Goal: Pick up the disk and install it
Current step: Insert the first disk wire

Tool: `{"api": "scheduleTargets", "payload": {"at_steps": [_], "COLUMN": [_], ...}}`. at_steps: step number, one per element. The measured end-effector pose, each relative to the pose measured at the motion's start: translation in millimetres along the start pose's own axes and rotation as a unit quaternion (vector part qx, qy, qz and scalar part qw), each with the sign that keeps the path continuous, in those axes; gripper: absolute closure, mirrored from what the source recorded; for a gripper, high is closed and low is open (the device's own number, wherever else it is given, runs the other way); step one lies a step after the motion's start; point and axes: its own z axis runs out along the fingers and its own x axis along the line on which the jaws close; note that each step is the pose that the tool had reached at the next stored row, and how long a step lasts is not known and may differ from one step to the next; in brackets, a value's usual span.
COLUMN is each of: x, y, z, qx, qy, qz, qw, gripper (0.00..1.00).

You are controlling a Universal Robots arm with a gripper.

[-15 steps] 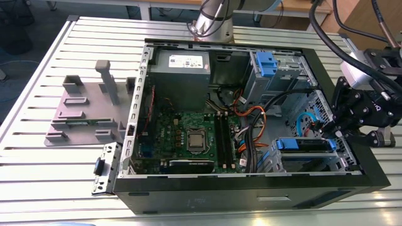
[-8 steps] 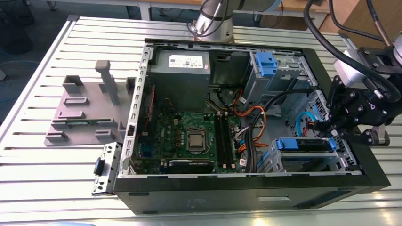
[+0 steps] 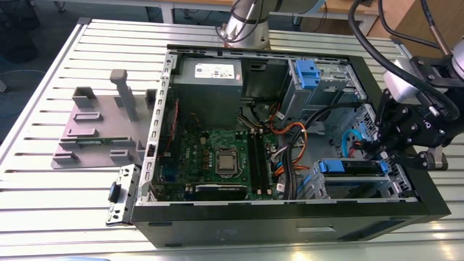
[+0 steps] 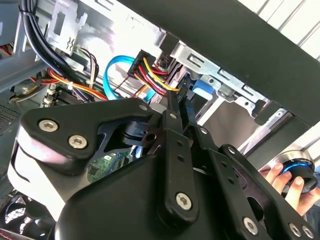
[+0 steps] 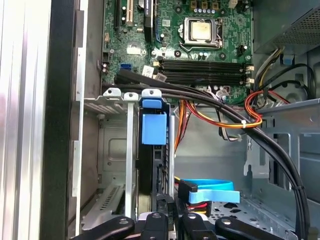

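Note:
The disk (image 3: 351, 166) sits on edge in the drive bay at the case's near corner, on the exterior view's right, its blue bracket facing up. The first wrist view shows its blue tab (image 5: 153, 127) above the dark drive body between silver rails. My gripper (image 3: 371, 145) hangs just over the disk's far end, inside the case wall. Its fingers (image 4: 176, 107) are shut, with nothing visible between them. The tips reach the blue bracket (image 4: 202, 87) beside a black connector with red and yellow wires. In the first wrist view the gripper (image 5: 166, 202) stands right behind the disk's rear edge.
A blue data cable (image 5: 212, 189) and black cable bundles (image 5: 225, 107) cross beside the bay. The motherboard (image 3: 217, 157), grey power supply (image 3: 210, 76) and a second blue bracket (image 3: 308, 73) fill the case. A grey fixture (image 3: 101, 125) lies on the slatted table. A hand (image 4: 287, 182) grips a round device.

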Motion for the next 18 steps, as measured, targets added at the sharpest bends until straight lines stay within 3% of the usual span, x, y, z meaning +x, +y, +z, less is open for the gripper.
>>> {"api": "scheduleTargets", "payload": {"at_steps": [11, 18], "x": [6.5, 6.9], "y": [5.6, 7.7], "z": [1.4, 4.0], "qx": [0.0, 0.0], "qy": [0.0, 0.0001], "qz": [0.0, 0.0], "qw": [1.0, 1.0], "gripper": [0.82, 0.82]}}
